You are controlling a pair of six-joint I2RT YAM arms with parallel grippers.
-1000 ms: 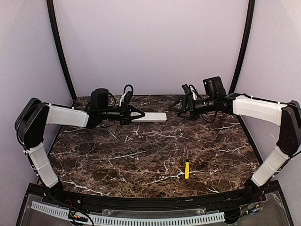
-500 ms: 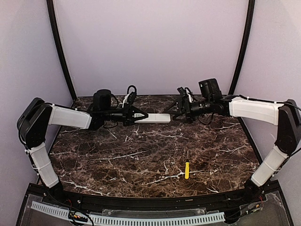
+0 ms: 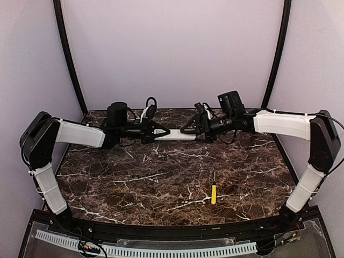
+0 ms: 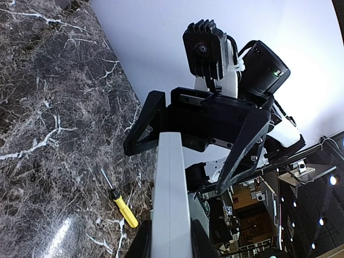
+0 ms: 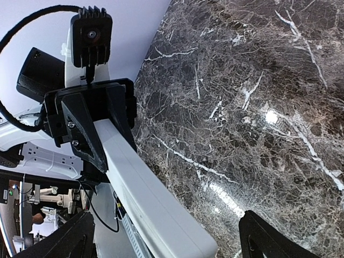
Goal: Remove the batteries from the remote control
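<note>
Nearest us, a yellow-handled screwdriver (image 3: 213,194) lies on the marble worktop (image 3: 161,177), about 5 o'clock from its centre. Up at 12 o'clock, the white remote control (image 3: 180,135) hangs level above the surface. The left hand (image 3: 163,132), reaching in from 9 o'clock, is clamped on one end. From 3 o'clock, the right hand (image 3: 184,130) has its fingers spread wide, straddling the other end.

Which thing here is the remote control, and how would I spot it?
Start at the dark marble table and look along its far edge, near the back wall. The remote control is the slim white bar there, clamped in the left arm's jaws. The yellow screwdriver lying near the front is far smaller and untouched.
</note>
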